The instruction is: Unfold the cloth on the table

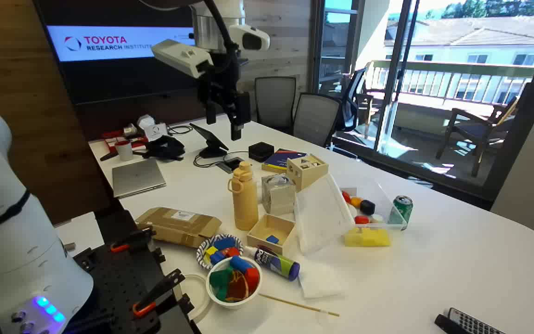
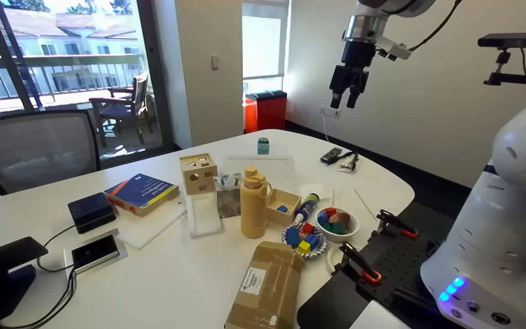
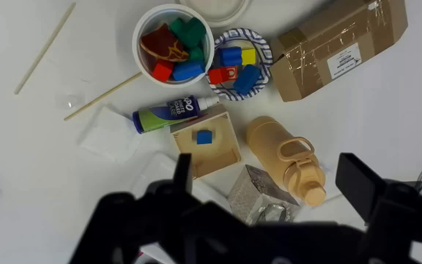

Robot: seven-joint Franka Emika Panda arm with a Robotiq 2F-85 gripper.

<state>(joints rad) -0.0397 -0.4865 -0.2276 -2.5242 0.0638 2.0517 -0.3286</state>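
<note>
A white, squarish cloth (image 3: pixel 111 134) lies on the table (image 1: pixel 457 260) beside a spray bottle (image 3: pixel 165 114), its pale edges hard to make out. The gripper (image 2: pixel 343 105) hangs above, released, its jaws wide apart; in the wrist view its dark, blurred body hides part of the table. A green can (image 1: pixel 406 206) stands partly hidden by a clear bin (image 1: pixel 378 226). A white bowl (image 3: pixel 135 46) holds one red block (image 3: pixel 162 69), one long blue block (image 3: pixel 189 69), one brown piece (image 3: pixel 163 43) and green pieces (image 3: pixel 192 31). A patterned bowl (image 3: pixel 267 60) holds two blue blocks (image 3: pixel 247 79), one yellow block (image 3: pixel 248 57) and an unclear number of red ones (image 3: pixel 216 76). A wooden box (image 3: pixel 214 156) holds one small blue block (image 3: pixel 204 137). Two thin sticks (image 3: pixel 103 96) lie nearby.
</note>
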